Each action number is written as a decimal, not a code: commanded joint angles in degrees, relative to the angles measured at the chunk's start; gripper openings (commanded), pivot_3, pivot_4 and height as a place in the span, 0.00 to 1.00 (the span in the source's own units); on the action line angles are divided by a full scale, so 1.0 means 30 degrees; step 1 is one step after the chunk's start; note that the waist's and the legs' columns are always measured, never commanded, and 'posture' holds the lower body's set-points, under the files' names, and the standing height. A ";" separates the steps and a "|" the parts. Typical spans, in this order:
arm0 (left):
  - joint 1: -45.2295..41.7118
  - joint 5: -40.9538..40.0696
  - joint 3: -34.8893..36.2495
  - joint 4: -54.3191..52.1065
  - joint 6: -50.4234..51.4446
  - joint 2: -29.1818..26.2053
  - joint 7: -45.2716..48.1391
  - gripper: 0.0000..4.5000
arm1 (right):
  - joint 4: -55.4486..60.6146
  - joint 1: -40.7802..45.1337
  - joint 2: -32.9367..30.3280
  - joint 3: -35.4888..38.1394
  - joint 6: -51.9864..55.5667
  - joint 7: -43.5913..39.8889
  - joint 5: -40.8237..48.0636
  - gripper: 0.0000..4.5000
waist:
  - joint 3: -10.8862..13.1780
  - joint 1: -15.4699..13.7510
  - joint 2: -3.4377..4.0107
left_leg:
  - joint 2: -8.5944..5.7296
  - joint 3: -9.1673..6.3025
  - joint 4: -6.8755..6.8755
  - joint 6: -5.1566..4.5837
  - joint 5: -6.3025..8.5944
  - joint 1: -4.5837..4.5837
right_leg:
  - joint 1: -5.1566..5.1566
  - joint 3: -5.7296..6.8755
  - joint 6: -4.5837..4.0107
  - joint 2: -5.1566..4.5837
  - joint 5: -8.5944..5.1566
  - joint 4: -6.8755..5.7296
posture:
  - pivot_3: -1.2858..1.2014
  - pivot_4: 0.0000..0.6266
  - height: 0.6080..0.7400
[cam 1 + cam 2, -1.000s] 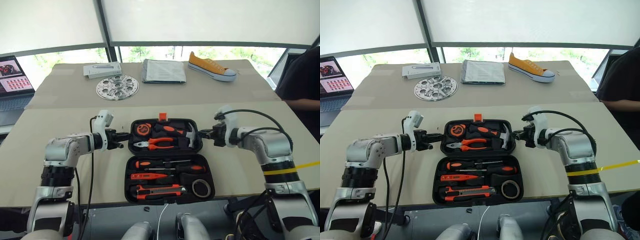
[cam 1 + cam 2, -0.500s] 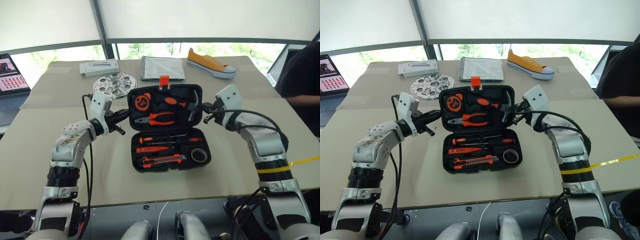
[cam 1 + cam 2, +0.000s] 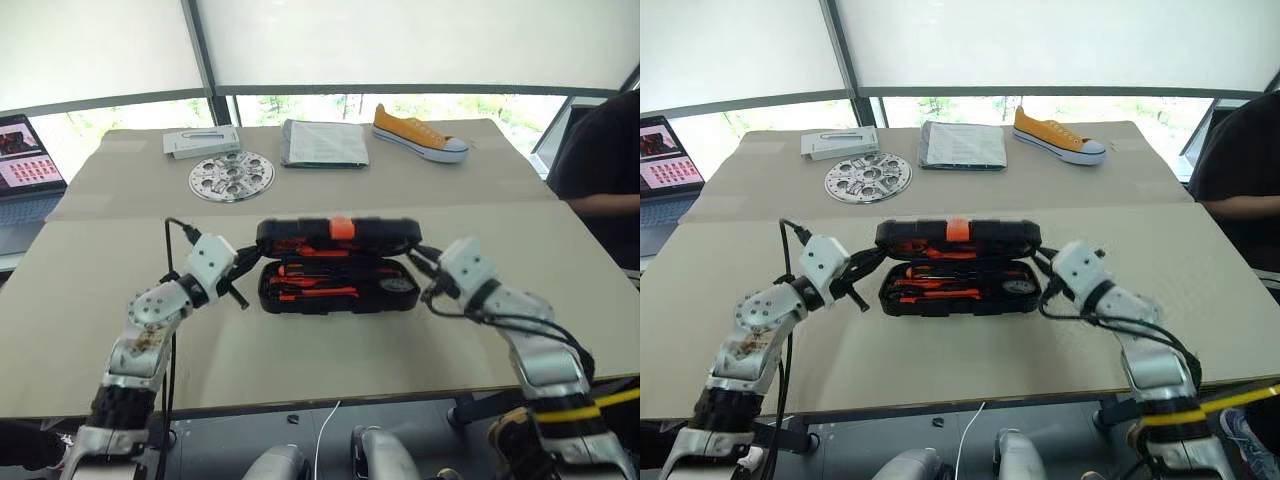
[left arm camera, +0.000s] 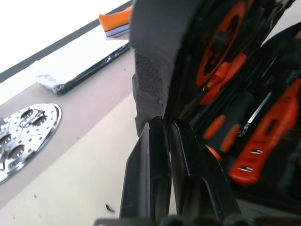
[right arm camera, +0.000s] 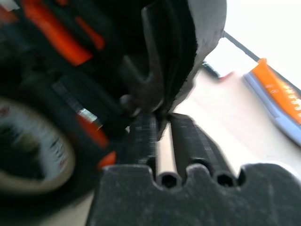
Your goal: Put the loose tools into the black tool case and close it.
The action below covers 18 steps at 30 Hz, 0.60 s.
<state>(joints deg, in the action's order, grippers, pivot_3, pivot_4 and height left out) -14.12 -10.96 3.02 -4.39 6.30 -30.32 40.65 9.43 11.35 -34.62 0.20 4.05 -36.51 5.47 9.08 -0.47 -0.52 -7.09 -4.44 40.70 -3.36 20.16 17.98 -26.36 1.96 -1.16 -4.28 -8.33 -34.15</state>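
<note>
Table (image 3: 300, 340) | black tool case (image 3: 335, 232) half-closed | tools (image 3: 320, 282) inside

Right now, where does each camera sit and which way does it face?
Left eye: on the head, looking down over the table; both arms flank the half-shut case.
Right eye: same scene beside it.
Left wrist: along the left gripper, fingers astride the lid edge.
Right wrist: along the right gripper at the lid's other end.
Shared: case, shoe.

The black tool case (image 3: 335, 268) sits mid-table, disc (image 3: 233, 176), papers (image 3: 322, 142) and shoe (image 3: 420, 133) behind it.
</note>
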 commanded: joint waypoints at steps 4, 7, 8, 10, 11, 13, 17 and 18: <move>0.2464 -0.5764 0.4356 -0.4850 0.6557 -0.4091 0.2555 0.58 | 0.6009 -0.2971 -0.4744 0.5554 0.6120 -0.4972 0.7209 0.52 | 0.0035 0.0018 0.0003 | 0.0001 -0.0001 0.0038 -0.0142 -0.0076 0.0149 | -0.0134 0.0001 -0.0005 0.0005 0.0004 -0.0028 | 0.52 0.24 1.00; 0.3120 -0.6351 0.4636 -0.4394 0.7367 -0.5813 0.4160 0.58 | 0.6978 -0.5179 -0.6298 0.6342 0.6513 -0.7362 0.8435 0.52 | 0.0029 -0.0102 0.0007 | 0.0043 -0.0040 -0.0041 -0.0145 -0.0068 0.0043 | -0.0015 0.0031 -0.0014 0.0041 -0.0016 0.0026 | 0.52 0.24 1.00; 0.3053 -0.6142 0.4453 -0.3787 0.7132 -0.6269 0.4757 0.58 | 0.7264 -0.6023 -0.6737 0.6412 0.6528 -0.8096 0.8532 0.52 | 0.0030 -0.0138 0.0006 | 0.0053 -0.0047 -0.0061 -0.0109 -0.0039 -0.0006 | 0.0030 0.0041 -0.0018 0.0047 -0.0027 0.0035 | 0.52 0.24 1.00; 0.2307 -0.5000 0.3615 -0.2018 0.6159 -0.6998 0.5487 0.58 | 0.7673 -0.7308 -0.7249 0.6258 0.6152 -0.9087 0.8287 0.52 | 0.0033 -0.0190 0.0009 | 0.0035 -0.0040 -0.0085 -0.0051 0.0033 -0.0006 | 0.0046 0.0039 0.0028 0.0013 -0.0056 0.0036 | 0.52 0.24 1.00; 0.1226 -0.4303 0.2992 -0.0584 0.5382 -0.7104 0.5761 0.58 | 0.7842 -0.7849 -0.7485 0.5829 0.5832 -0.9368 0.7793 0.52 | 0.0035 -0.0234 0.0003 | 0.0030 -0.0032 -0.0085 -0.0054 0.0034 -0.0009 | 0.0047 0.0038 0.0032 0.0007 -0.0057 0.0031 | 0.52 0.24 1.00; -0.1702 -0.2751 0.1259 0.2580 0.3572 -0.6631 0.6292 0.53 | 0.8046 -0.8291 -0.7663 0.4723 0.5106 -0.9579 0.6801 0.46 | 0.0043 -0.0410 -0.0019 | 0.0007 -0.0029 -0.0082 -0.0051 0.0034 -0.0008 | 0.0058 0.0048 0.0036 -0.0011 -0.0053 0.0027 | 0.52 0.24 1.00; -0.7298 0.0418 -0.2168 0.8565 -0.0032 -0.4477 0.7015 0.25 | 0.7701 -0.7379 -0.7373 0.2329 0.4326 -0.9093 0.5052 0.20 | 0.0037 -0.0672 -0.0060 | -0.0011 -0.0032 0.0009 -0.0038 0.0035 0.0027 | 0.0069 0.0073 0.0050 -0.0037 -0.0038 0.0022 | 0.52 0.24 1.00; -0.8457 0.1003 -0.2773 1.0065 -0.0894 -0.3799 0.7216 0.17 | 0.7486 -0.6934 -0.7267 0.1736 0.4230 -0.9007 0.4705 0.13 | 0.0036 -0.0654 -0.0062 | -0.0025 -0.0027 0.0040 -0.0037 0.0035 0.0034 | 0.0066 0.0075 0.0061 -0.0039 -0.0026 0.0025 | 0.52 0.24 1.00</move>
<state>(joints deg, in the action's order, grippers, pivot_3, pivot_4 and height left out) -35.37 -11.87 -1.77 19.03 9.43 -43.91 61.03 31.93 -11.34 -56.75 7.22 18.67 -64.29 21.68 9.18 -2.44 -0.70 -7.17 -4.51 40.83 -3.48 20.26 18.10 -26.18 2.18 -0.96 -4.40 -8.38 -34.06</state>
